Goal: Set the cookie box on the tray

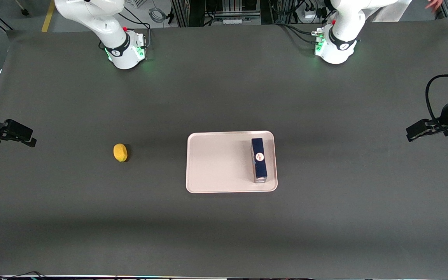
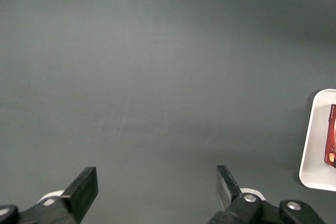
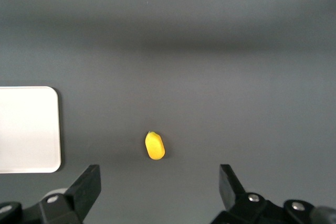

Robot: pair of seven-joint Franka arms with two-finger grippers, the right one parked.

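A small yellow lump (image 1: 120, 152) lies on the dark table (image 1: 224, 229) toward the parked arm's end. Mid-table sits the pale tray (image 1: 216, 167), with the navy cookie box (image 1: 259, 160) lying flat inside it, along the rim nearest the working arm. That arm's hand (image 1: 416, 133) hangs released, fingers (image 2: 84, 190) spread, well apart from the tray over bare table.

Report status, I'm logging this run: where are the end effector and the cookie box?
End effector open, empty, over bare table toward the working arm's end. Cookie box lying on the tray, released. Nothing in the way.
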